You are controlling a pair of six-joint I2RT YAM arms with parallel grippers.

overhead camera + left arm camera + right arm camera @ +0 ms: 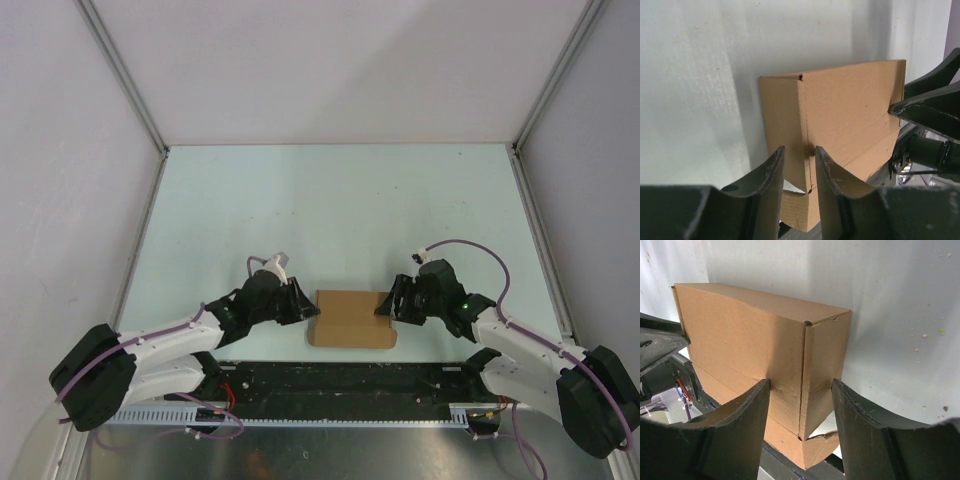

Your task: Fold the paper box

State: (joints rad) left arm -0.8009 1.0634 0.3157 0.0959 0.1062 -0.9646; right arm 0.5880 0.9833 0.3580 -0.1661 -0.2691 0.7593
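The paper box [352,318] is a closed brown cardboard rectangle lying on the table near its front edge, between both grippers. My left gripper [303,306] is at its left end. In the left wrist view the box [850,110] fills the middle, and the left gripper [798,150] has its fingers a narrow gap apart, straddling the box's near vertical corner. My right gripper [388,303] is at the right end. In the right wrist view the right gripper [801,385] is part open around the corner of the box [750,340]. A small flap sticks out under each corner.
The pale table [340,200] is walled by white panels left, back and right. A black rail [330,380] with cables runs along the near edge, just in front of the box. The opposite arm's finger [930,107] shows past the box's far end.
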